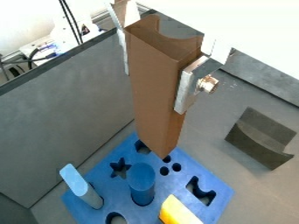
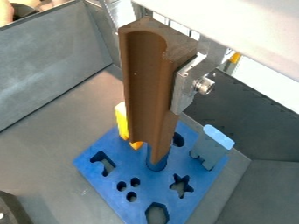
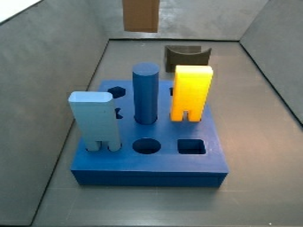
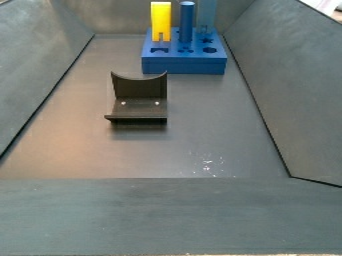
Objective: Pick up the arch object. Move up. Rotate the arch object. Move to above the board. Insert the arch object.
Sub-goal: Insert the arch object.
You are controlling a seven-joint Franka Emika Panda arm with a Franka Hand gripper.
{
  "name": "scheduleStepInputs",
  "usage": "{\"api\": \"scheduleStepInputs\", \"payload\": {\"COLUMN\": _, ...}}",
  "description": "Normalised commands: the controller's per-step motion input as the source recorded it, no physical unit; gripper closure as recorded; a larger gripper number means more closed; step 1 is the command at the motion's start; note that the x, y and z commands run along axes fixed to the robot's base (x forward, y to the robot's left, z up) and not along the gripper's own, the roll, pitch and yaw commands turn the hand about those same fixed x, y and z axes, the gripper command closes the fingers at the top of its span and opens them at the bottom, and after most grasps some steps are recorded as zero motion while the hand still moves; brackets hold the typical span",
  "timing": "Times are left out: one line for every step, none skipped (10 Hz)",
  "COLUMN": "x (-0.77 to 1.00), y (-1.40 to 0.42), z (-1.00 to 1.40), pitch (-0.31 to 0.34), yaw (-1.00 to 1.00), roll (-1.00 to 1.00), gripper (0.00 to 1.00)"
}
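My gripper (image 1: 156, 74) is shut on the arch object (image 1: 156, 96), a tall plain brown slab held upright by its upper part. A silver finger (image 1: 187, 86) presses on one side of it. In both wrist views the slab's lower end lines up over the blue board (image 1: 176, 182) near the blue cylinder (image 1: 142, 182). The gripper (image 2: 158, 83), arch object (image 2: 146, 96) and board (image 2: 152, 179) all show there. In a side view only the slab's lower end (image 3: 140, 13) shows, high above and beyond the board (image 3: 148, 168). The board also shows far off (image 4: 181, 65).
On the board stand a yellow block (image 3: 192, 93), a blue cylinder (image 3: 144, 93) and a light-blue block (image 3: 92, 120). The dark fixture (image 4: 138, 97) with a curved notch stands on the grey floor beside the board. Sloping grey walls enclose the bin.
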Motion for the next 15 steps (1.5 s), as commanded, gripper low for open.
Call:
{"api": "scheduleStepInputs", "payload": {"x": 0.46, "y": 0.0, "z": 0.0, "pitch": 0.0, "yaw": 0.0, "roll": 0.0, "gripper": 1.0}}
{"api": "scheduleStepInputs", "payload": {"x": 0.58, "y": 0.0, "z": 0.0, "pitch": 0.0, "yaw": 0.0, "roll": 0.0, "gripper": 1.0}}
{"api": "scheduleStepInputs", "payload": {"x": 0.66, "y": 0.0, "z": 0.0, "pitch": 0.0, "yaw": 0.0, "roll": 0.0, "gripper": 1.0}}
{"api": "scheduleStepInputs", "payload": {"x": 0.62, "y": 0.0, "z": -0.06, "pitch": 0.0, "yaw": 0.0, "roll": 0.03, "gripper": 1.0}}
{"api": "scheduleStepInputs", "payload": {"x": 0.47, "y": 0.0, "z": -0.15, "pitch": 0.0, "yaw": -0.05, "roll": 0.11, "gripper": 1.0}}
{"api": "scheduleStepInputs", "payload": {"x": 0.43, "y": 0.0, "z": -0.23, "pitch": 0.0, "yaw": -0.03, "roll": 0.11, "gripper": 1.0}}
{"api": "scheduleStepInputs", "payload": {"x": 0.48, "y": 0.0, "z": -0.27, "pitch": 0.0, "yaw": 0.0, "roll": 0.13, "gripper": 1.0}}
{"api": "scheduleStepInputs", "payload": {"x": 0.35, "y": 0.05, "z": -0.34, "pitch": 0.0, "yaw": 0.0, "roll": 0.11, "gripper": 1.0}}
{"api": "scheduleStepInputs", "payload": {"x": 0.36, "y": 0.06, "z": -0.37, "pitch": -0.001, "yaw": 0.0, "roll": 0.08, "gripper": 1.0}}
{"api": "scheduleStepInputs", "payload": {"x": 0.31, "y": 0.03, "z": -0.41, "pitch": -0.026, "yaw": 0.0, "roll": 0.1, "gripper": 1.0}}
{"api": "scheduleStepInputs", "payload": {"x": 0.15, "y": 0.03, "z": -0.47, "pitch": -0.106, "yaw": 0.0, "roll": 0.12, "gripper": 1.0}}
{"api": "scheduleStepInputs", "payload": {"x": 0.08, "y": 0.09, "z": -0.48, "pitch": -0.153, "yaw": 0.0, "roll": 0.1, "gripper": 1.0}}
{"api": "scheduleStepInputs", "payload": {"x": 0.12, "y": 0.1, "z": -0.46, "pitch": -0.147, "yaw": 0.0, "roll": 0.1, "gripper": 1.0}}
{"api": "scheduleStepInputs", "payload": {"x": 0.17, "y": 0.16, "z": -0.41, "pitch": -0.113, "yaw": 0.0, "roll": 0.08, "gripper": 1.0}}
{"api": "scheduleStepInputs", "payload": {"x": 0.31, "y": 0.18, "z": -0.36, "pitch": -0.066, "yaw": 0.0, "roll": 0.05, "gripper": 1.0}}
